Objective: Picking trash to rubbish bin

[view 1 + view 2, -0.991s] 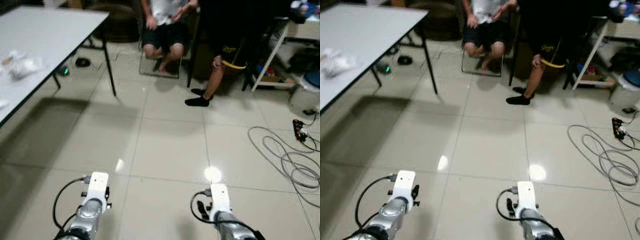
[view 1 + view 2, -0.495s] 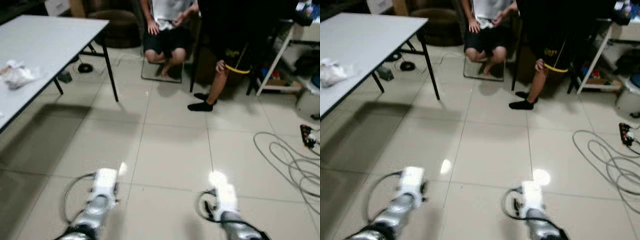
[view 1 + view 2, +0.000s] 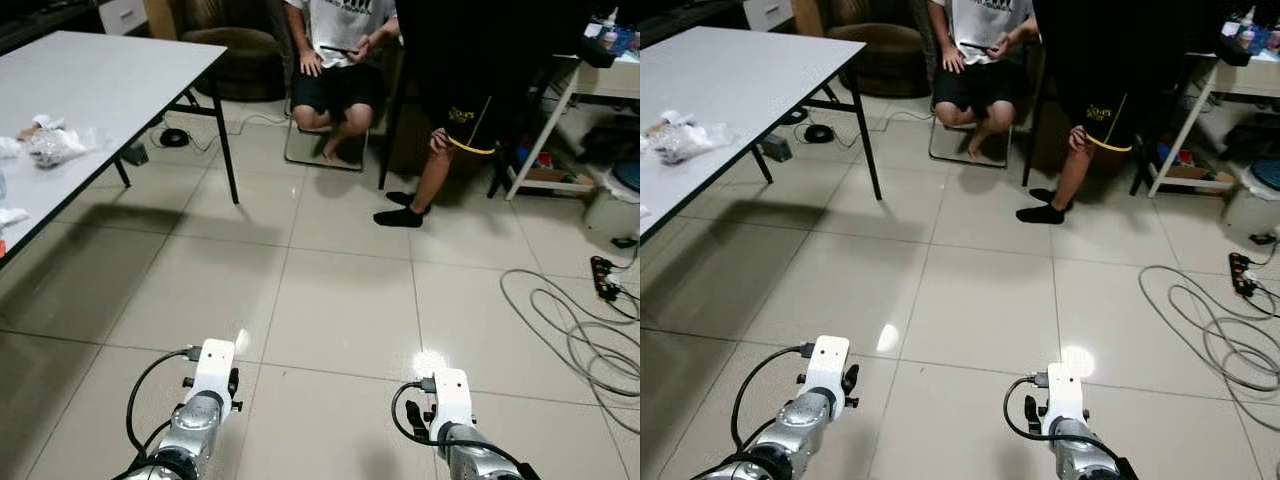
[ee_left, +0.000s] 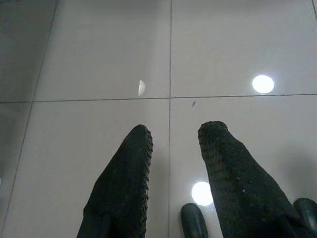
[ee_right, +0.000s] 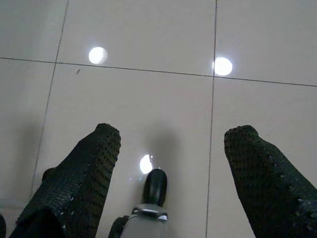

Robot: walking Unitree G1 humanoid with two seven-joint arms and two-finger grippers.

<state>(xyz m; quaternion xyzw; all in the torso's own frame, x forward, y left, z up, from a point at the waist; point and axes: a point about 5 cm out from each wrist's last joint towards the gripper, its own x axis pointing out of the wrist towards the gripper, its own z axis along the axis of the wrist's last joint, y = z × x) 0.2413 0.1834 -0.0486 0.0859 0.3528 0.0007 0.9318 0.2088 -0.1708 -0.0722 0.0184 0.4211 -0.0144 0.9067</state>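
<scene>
- Camera's swung a bit since a second ago, so more of the white table (image 3: pixel 110 90) shows in the eye views, with crumpled trash (image 3: pixel 52 145) near its left edge. Two people sit beyond, cables (image 3: pixel 585 330) on the right.
- Left wrist: left gripper (image 4: pixel 173 136) hangs over bare tiles, fingers slightly apart.
- Right wrist: right gripper (image 5: pixel 171 134) spread wide, holding nothing.

Silver arms — black cables, white wrist plates, dotted black fingers (image 4: pixel 130 168).
</scene>
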